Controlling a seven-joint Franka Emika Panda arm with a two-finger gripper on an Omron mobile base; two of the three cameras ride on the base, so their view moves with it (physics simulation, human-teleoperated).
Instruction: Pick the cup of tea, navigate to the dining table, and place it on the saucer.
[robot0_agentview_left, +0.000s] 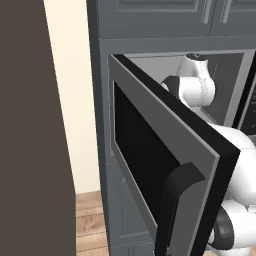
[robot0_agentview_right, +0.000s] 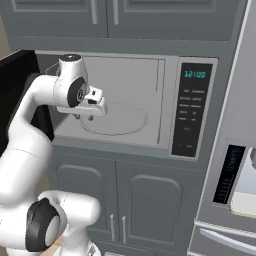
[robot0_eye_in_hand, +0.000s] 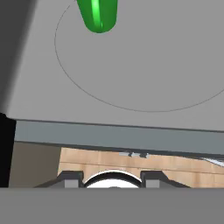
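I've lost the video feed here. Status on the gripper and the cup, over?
Gripper at the open microwave's mouth, nothing held. Cup of tea in hand view, green, inside on the turntable, apart from the gripper. Microwave door swung wide; no obstruction seen.

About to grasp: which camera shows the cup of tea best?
Hand view: the cup of tea stands green on the turntable, cropped by the top edge. Left base view puts the microwave door across the cavity; right base view, the gripper.

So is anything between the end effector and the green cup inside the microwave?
Nothing visible. The microwave door is swung open, and only bare microwave floor lies between the end effector and the green cup.
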